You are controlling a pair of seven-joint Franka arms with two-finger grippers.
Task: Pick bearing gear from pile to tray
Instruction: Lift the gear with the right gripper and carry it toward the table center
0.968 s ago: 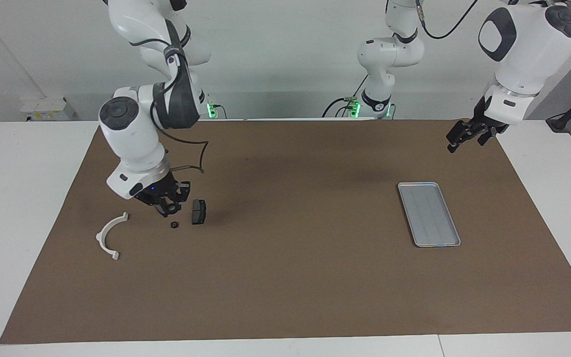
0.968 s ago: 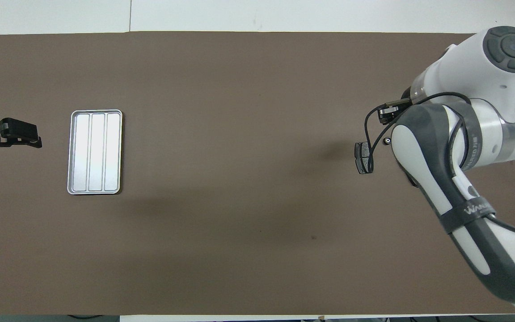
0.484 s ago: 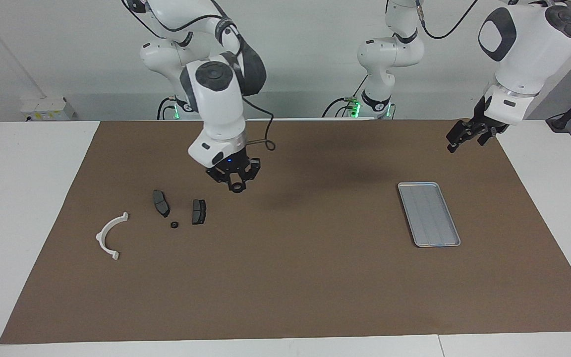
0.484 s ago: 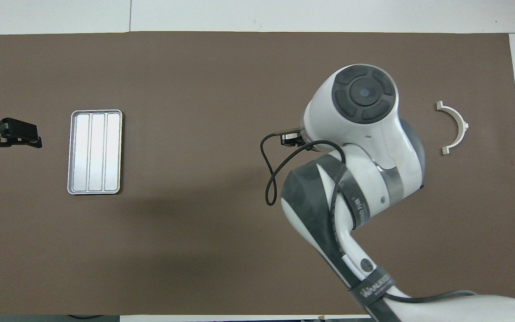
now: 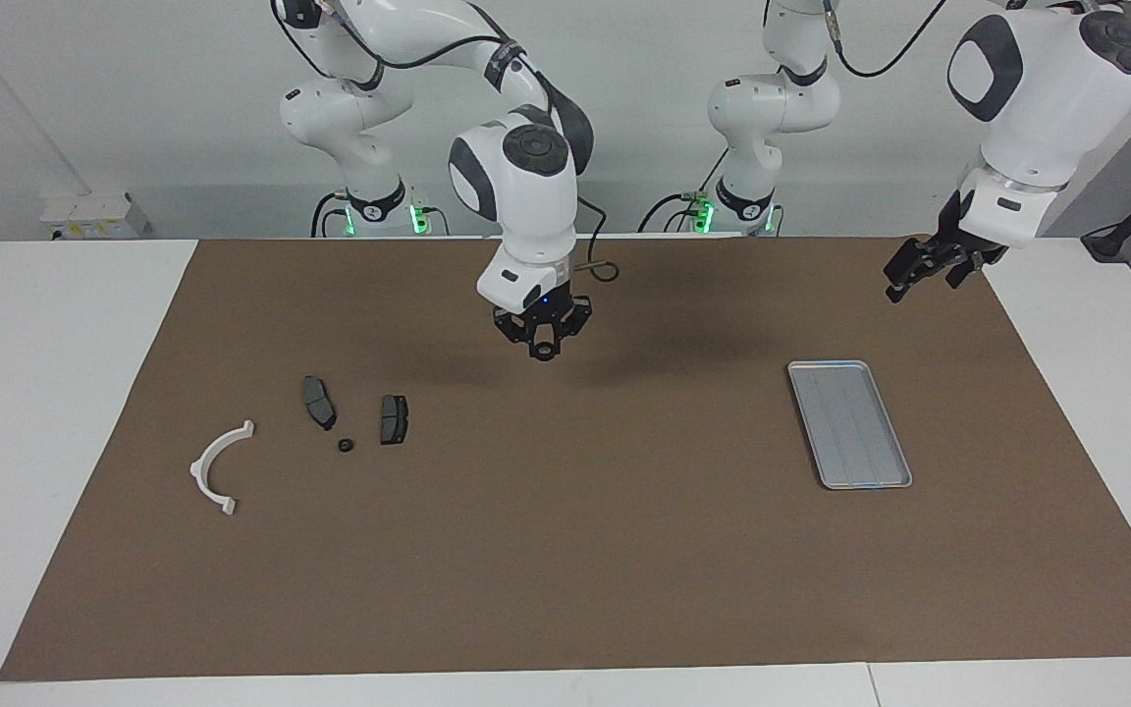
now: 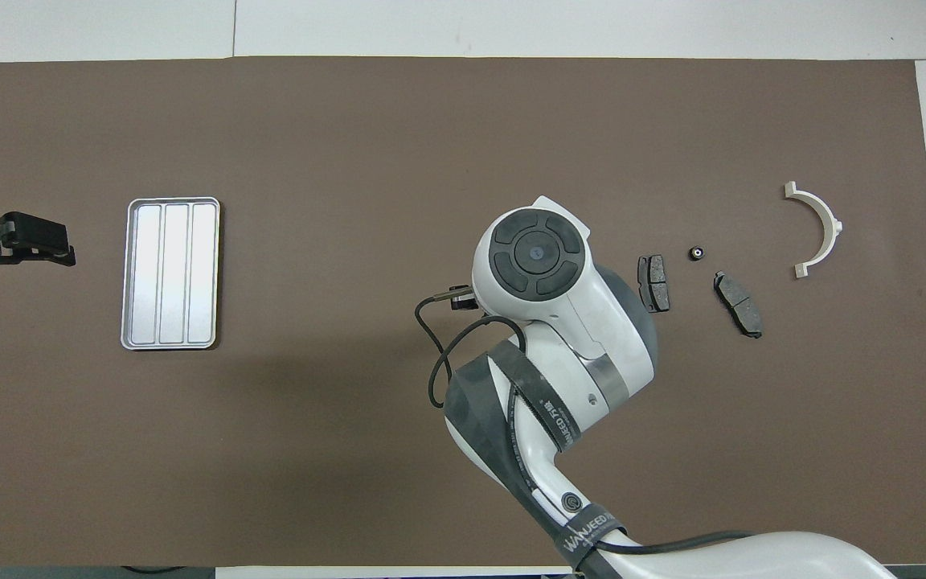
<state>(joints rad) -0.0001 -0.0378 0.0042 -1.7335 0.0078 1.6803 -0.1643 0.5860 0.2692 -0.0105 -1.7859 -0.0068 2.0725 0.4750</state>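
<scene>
My right gripper (image 5: 544, 344) hangs over the middle of the brown mat, shut on a small black round bearing gear (image 5: 545, 353) at its fingertips. In the overhead view the arm's wrist hides both. The pile lies toward the right arm's end: a white half-ring bracket (image 5: 217, 466) (image 6: 821, 225), two dark brake pads (image 5: 318, 402) (image 5: 394, 418) and a small black round piece (image 5: 346, 445) (image 6: 697, 253). The silver tray (image 5: 850, 422) (image 6: 170, 273) lies bare toward the left arm's end. My left gripper (image 5: 904, 277) (image 6: 49, 249) waits open in the air beside the tray.
The brown mat (image 5: 565, 550) covers most of the white table. A black cable loops from the right wrist (image 6: 447, 354). Between the pile and the tray there is only bare mat.
The right gripper has risen from the pile with the bearing gear and swung toward the tray, uncovering the second brake pad. The left arm has not moved.
</scene>
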